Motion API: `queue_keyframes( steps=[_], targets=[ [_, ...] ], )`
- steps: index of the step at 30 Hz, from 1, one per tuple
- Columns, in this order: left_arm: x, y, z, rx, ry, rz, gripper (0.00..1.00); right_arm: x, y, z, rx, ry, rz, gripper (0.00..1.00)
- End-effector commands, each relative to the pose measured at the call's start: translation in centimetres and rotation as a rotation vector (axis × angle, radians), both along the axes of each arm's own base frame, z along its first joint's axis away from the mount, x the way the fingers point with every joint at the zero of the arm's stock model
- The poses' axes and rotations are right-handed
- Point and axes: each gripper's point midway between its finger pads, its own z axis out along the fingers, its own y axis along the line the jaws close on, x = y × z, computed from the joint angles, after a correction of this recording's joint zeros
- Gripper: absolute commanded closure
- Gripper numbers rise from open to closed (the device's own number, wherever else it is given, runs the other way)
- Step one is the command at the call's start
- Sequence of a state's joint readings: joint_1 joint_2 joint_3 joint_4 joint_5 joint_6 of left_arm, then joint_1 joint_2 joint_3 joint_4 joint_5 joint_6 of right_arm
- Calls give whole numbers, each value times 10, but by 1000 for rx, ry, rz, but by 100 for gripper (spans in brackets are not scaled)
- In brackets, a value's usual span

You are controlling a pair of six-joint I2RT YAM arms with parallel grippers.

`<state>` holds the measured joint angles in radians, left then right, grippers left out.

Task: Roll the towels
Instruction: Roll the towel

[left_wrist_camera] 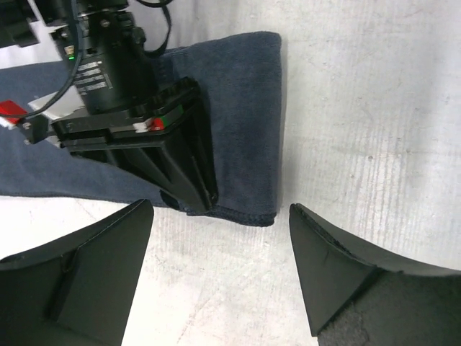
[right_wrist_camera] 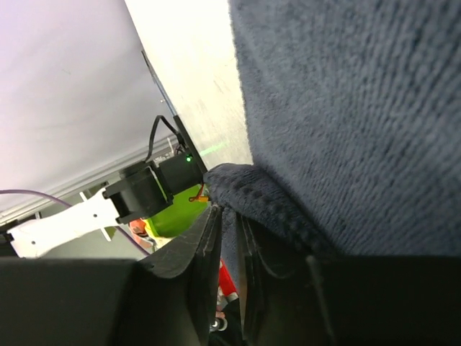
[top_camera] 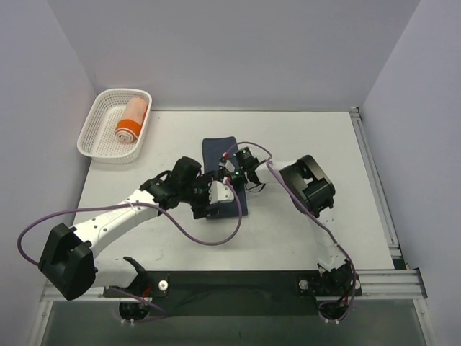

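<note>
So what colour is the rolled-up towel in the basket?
The towel is orange, with white at one end; best seen in the top view.

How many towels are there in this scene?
2. The orange towel lies rolled in the basket at the far left; the navy towel lies on the table in the middle, its edge pinched by the right tool. The arms may hide more.

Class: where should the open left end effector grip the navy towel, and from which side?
Best guess: grip the free corner beside the right end effector, coming in low from the bare table outside it. The navy towel lies flat, so only its edge offers a lip to pinch.
</note>
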<state>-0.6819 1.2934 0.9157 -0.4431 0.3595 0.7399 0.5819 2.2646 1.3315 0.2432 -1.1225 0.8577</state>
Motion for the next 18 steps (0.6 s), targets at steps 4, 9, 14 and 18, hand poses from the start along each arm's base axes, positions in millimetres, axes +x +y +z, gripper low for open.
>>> queue_keyframes(
  steps=[4,9,14,18],
  targets=[
    [-11,-6,-9,33,1,-65,14,25,-13,88,78,-146,-59,80],
    [4,-11,-22,90,14,-39,16,11,-27,96,41,-157,-21,81],
    [11,-22,-33,137,-18,-88,19,-11,-40,48,-30,-9,11,88],
    [18,-29,-42,159,-38,-107,19,-10,-42,15,-77,59,1,92]
  ],
)
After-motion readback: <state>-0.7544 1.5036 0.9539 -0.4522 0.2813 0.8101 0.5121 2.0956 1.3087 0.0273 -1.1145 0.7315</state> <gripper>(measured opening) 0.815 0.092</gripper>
